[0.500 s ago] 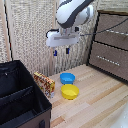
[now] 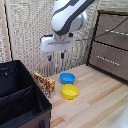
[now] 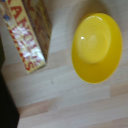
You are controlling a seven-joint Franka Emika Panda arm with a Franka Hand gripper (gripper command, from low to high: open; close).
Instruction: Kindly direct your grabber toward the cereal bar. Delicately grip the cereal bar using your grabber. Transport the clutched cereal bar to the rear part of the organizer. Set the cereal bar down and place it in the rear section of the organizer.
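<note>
None of the task's steps is seen done: the cereal bar (image 2: 44,83) is left on the table, just beside the organizer (image 2: 20,100). The grabber (image 2: 55,56) is held high above, fingers apart, nothing gripped. Approach, grasp and transfer remain.

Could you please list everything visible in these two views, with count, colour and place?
cereal bar box: one, yellow-orange with red lettering, on the wooden table beside the organizer.
organizer: one, black, at the exterior view's left, with inner dividers.
yellow bowl: one, on the table, nearer the camera than the blue bowl.
blue bowl: one, on the table, close behind the yellow bowl.
drawer cabinet: one, brown, at the exterior view's right.
table: one, light wood.
gripper: one, white with blue-tipped fingers, in the air above the bowls, holding nothing.
</note>
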